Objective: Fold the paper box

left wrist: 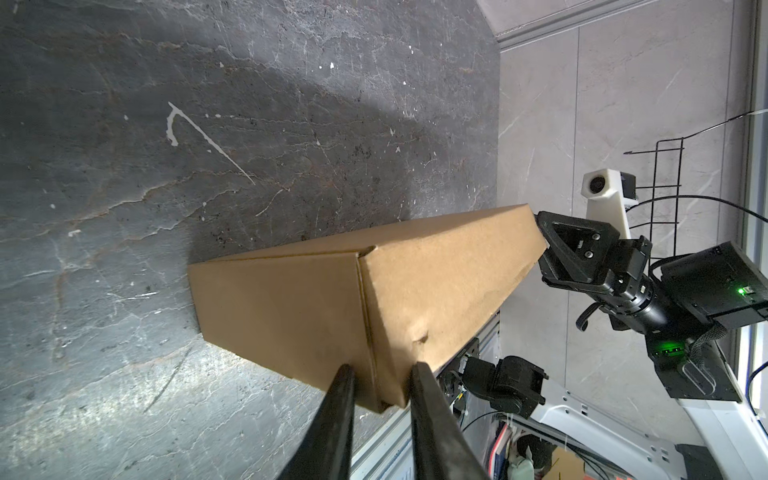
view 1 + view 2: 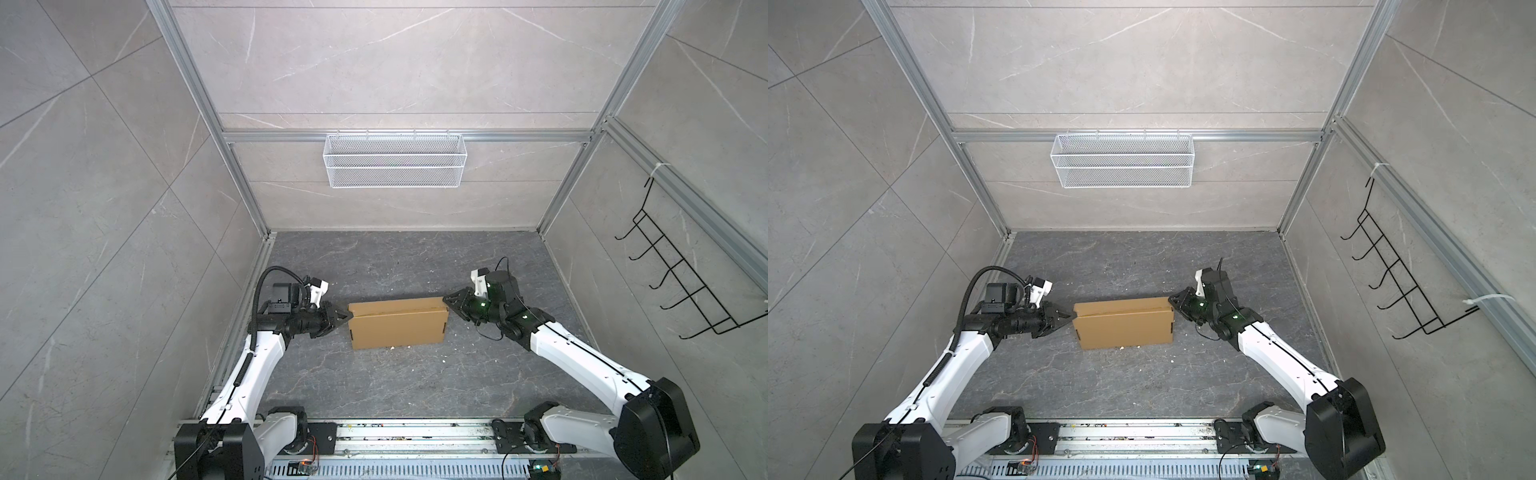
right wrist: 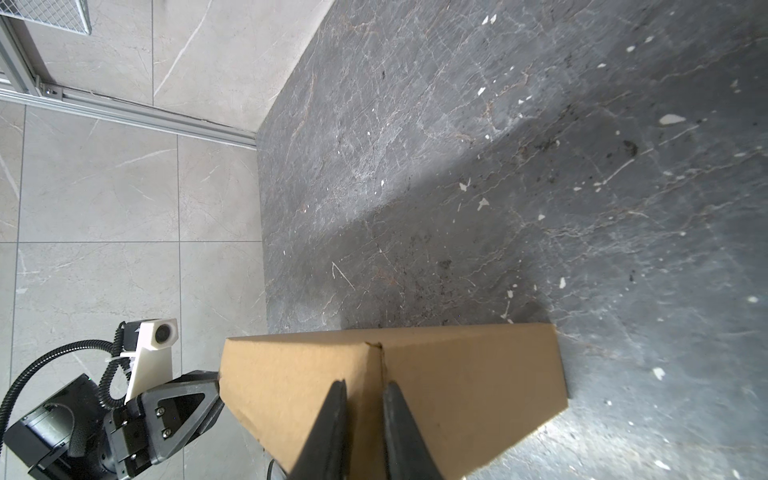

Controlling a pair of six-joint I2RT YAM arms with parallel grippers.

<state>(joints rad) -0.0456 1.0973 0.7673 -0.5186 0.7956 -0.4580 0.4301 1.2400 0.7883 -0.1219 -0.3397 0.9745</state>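
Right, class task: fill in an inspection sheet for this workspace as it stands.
Surface: dark stone tabletop, scratched.
Job's things: paper box, folded into shape, standing on its long narrow side mid-table.
Clutter: white flecks scattered.
Grippers: left gripper astride the box's left end, grip unclear; right gripper closed on its right end.
Cables: black hose on left arm; thin black cable by right arm.
Surroundings: white mesh basket on back wall; black hook rack on right wall.

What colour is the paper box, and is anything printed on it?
The paper box is plain brown cardboard, no print visible; clearest in the left wrist view.
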